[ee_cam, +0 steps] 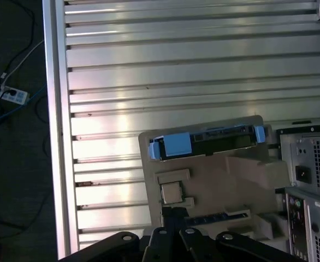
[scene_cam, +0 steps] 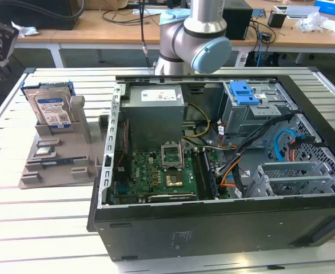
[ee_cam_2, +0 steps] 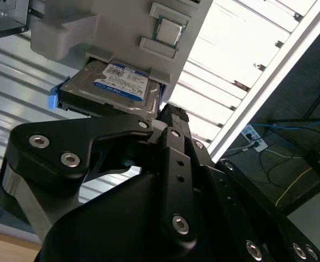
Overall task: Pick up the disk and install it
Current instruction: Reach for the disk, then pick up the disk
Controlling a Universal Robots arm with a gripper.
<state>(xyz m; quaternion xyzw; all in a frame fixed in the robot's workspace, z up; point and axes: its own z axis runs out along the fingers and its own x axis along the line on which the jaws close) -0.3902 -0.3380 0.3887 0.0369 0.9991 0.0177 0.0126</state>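
Your hand [ee_cam_2: 163,123] sat close by the disk [ee_cam_2: 119,82]; it was clenched, with nothing in it. The disk stood upright in the grey holder [scene_cam: 59,162] on the tabletop [scene_cam: 42,228], uninstalled. Pickup looked to be still ahead, calling for a square grip.

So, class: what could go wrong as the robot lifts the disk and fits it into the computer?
1. The disk stands upright in a slot of the grey holder; a tilted pull might jam it or drag the holder along.
2. In the second wrist view the gripper is near the disk's corner, so an off-centre hold might let it slip.
3. Loose cables lie beside the drive cage; the disk might snag them.
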